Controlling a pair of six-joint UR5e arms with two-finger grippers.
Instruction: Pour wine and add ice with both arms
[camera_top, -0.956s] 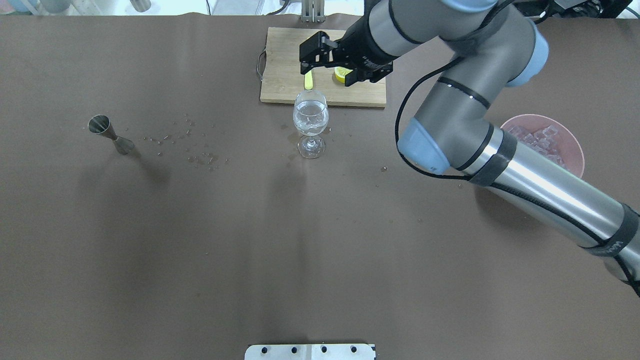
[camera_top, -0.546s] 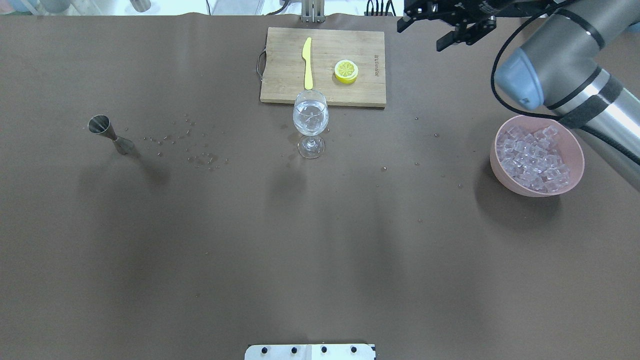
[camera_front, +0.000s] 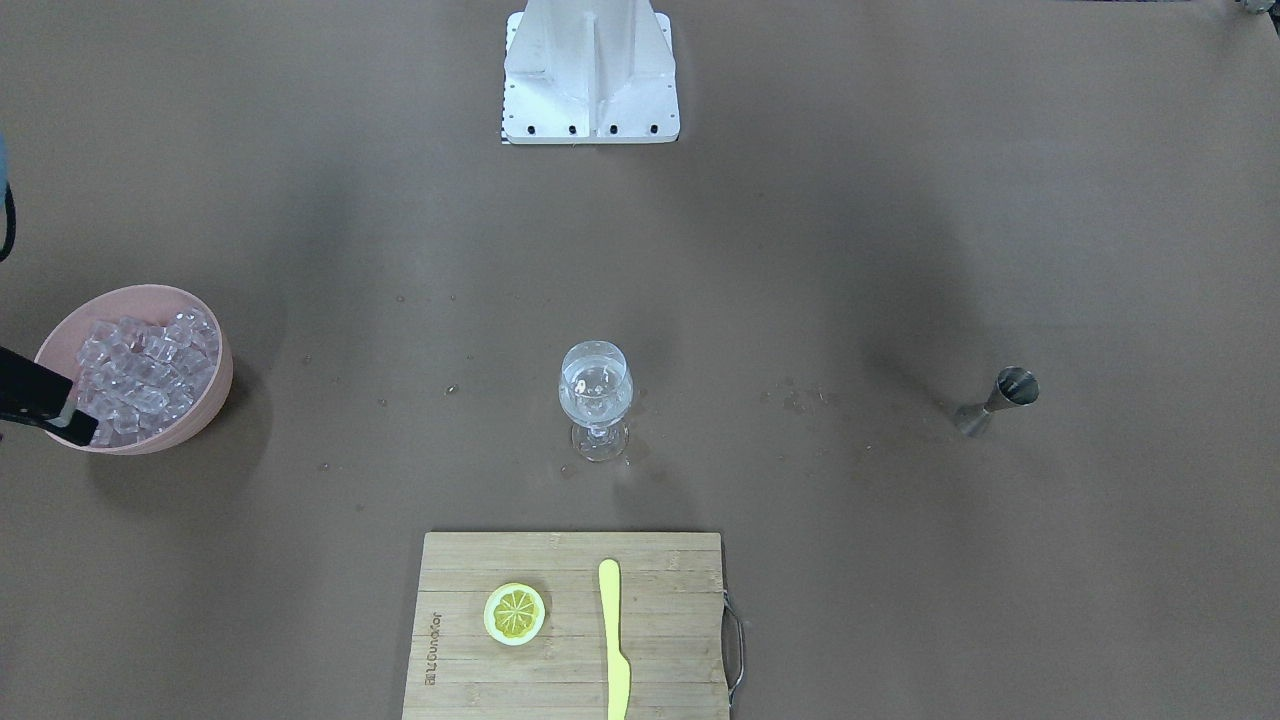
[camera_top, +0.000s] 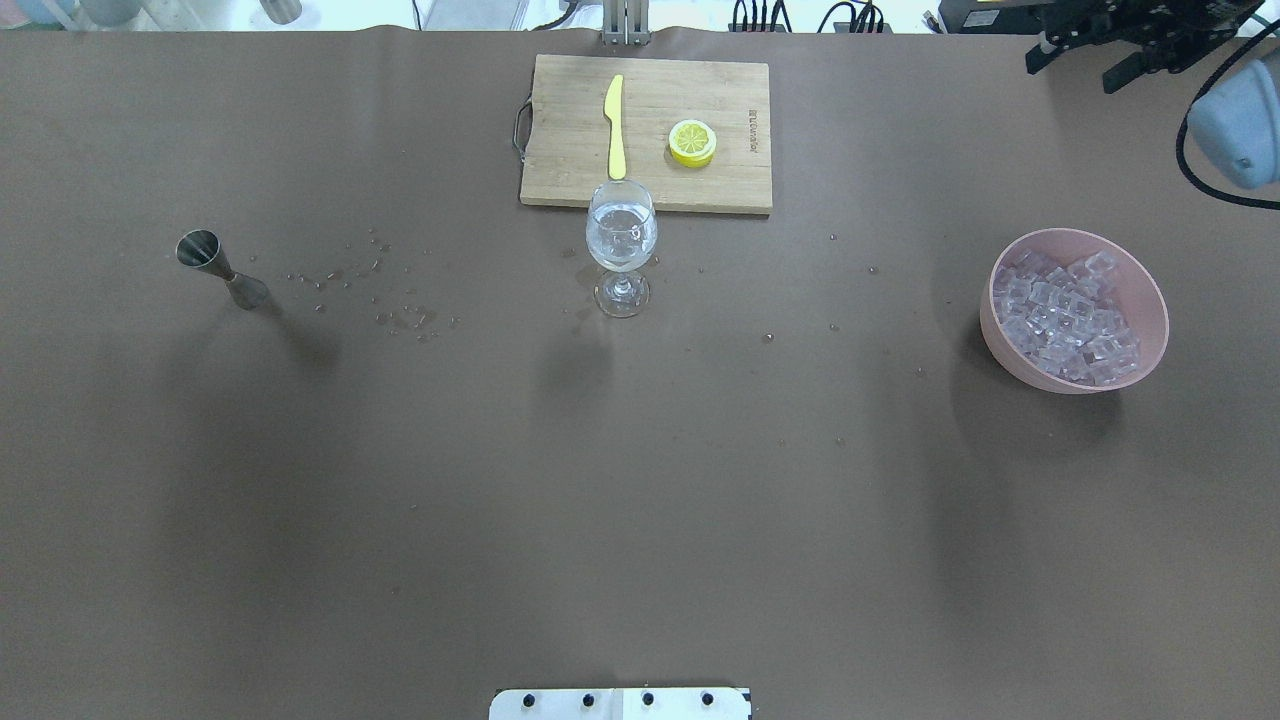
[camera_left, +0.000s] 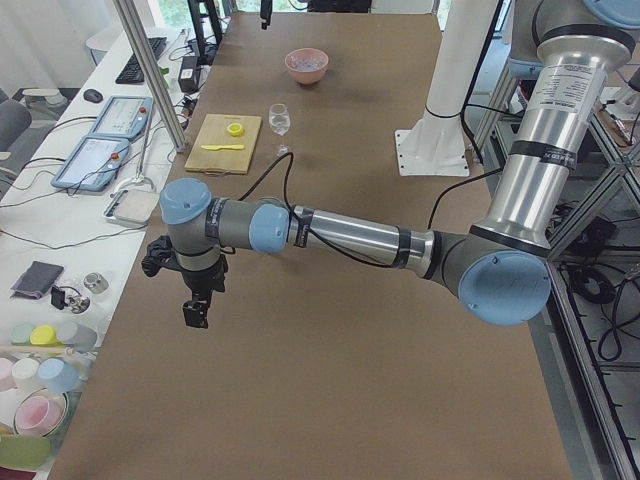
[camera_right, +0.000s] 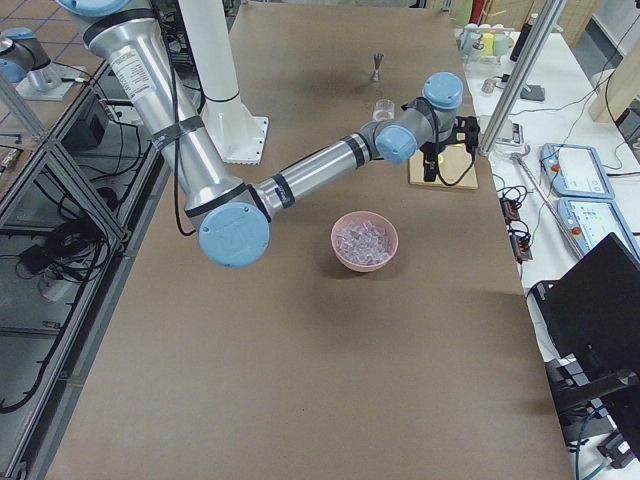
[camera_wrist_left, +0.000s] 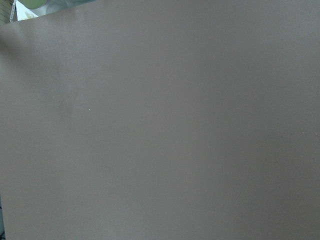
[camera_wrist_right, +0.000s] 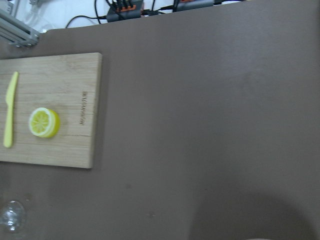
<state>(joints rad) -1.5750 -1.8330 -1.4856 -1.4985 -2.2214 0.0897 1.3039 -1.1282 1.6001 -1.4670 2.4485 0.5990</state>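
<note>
Brown table: glass holds wine plus ice; we judge task near done; right end effector splayed, left end effector splayed too

The cutting board carries one dark brand mark along a short edge, apparently "Joyoung"; the letters are too small to confirm. No other text is legible.

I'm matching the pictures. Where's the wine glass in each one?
Front-facing: wine glass centre, above the cutting board.
Overhead: glass upper centre, below the board.
Exterior left: glass far, right of board.
Exterior right: glass near top, left of board.
Left wrist: not in it.
Right wrist: glass, bottom-left corner.
Shared landmark: the board.
</note>
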